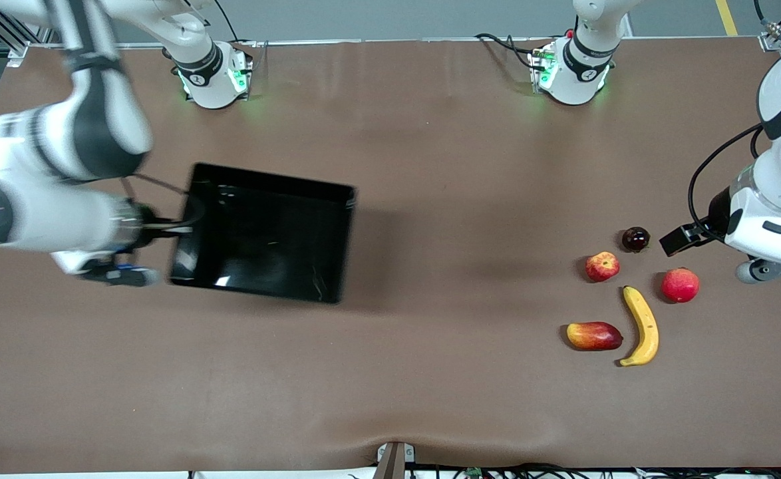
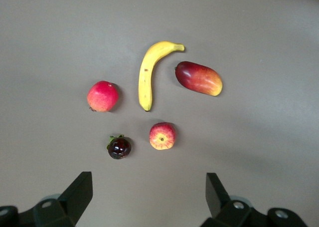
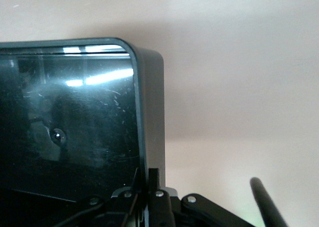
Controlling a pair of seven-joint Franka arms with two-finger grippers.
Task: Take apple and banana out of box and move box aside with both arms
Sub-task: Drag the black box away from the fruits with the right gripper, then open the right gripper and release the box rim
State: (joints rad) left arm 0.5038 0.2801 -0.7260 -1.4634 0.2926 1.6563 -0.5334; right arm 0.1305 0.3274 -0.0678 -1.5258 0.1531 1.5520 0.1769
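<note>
The black box [image 1: 264, 233] is toward the right arm's end of the table and casts a wide shadow beside it. My right gripper [image 1: 176, 229] is shut on the box's wall; in the right wrist view its fingers [image 3: 154, 179] pinch the box's rim [image 3: 152, 112]. The banana [image 1: 642, 326] and the small apple [image 1: 602, 266] lie on the table toward the left arm's end. My left gripper [image 1: 675, 241] is open and empty above the table beside them. In the left wrist view the left gripper [image 2: 148, 194] hangs short of the apple [image 2: 162, 135] and the banana [image 2: 149, 72].
A mango [image 1: 594, 335] lies beside the banana; it also shows in the left wrist view [image 2: 198, 78]. A larger red round fruit [image 1: 680, 285] and a small dark fruit [image 1: 635, 238] lie by the apple. The brown table stretches bare between the box and the fruits.
</note>
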